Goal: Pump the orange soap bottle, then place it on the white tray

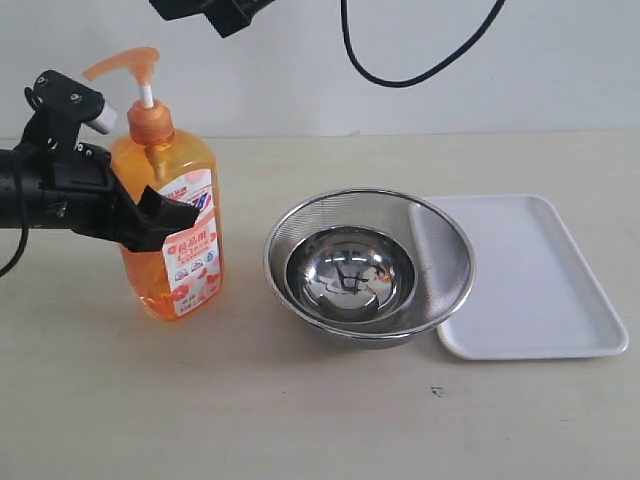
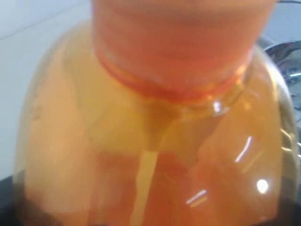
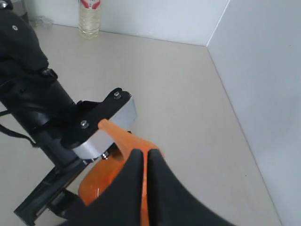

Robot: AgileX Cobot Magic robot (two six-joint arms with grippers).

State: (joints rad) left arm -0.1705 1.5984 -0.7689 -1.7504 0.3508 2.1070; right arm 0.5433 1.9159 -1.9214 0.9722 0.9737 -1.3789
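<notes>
The orange soap bottle (image 1: pixel 170 225) stands upright on the table at the left, its pump head (image 1: pixel 125 62) raised on a white stem. My left gripper (image 1: pixel 170 205) is shut on the bottle's body just below the shoulder. One black finger (image 1: pixel 160 215) crosses the label and the other is hidden behind the bottle. In the left wrist view the orange soap bottle (image 2: pixel 155 141) fills the frame. My right gripper (image 3: pixel 146 153) is shut and hangs over the pump head (image 3: pixel 123 136); I cannot tell whether it touches. Only its body (image 1: pixel 225 12) shows at the exterior view's top edge. The white tray (image 1: pixel 560 300) lies at the right.
A round steel mesh bowl (image 1: pixel 440 230) with a smaller steel bowl (image 1: pixel 350 275) inside sits between the bottle and the tray, overlapping the tray's left edge. A clear bottle (image 3: pixel 89 16) stands far off by the wall. A black cable (image 1: pixel 400 75) hangs at the back.
</notes>
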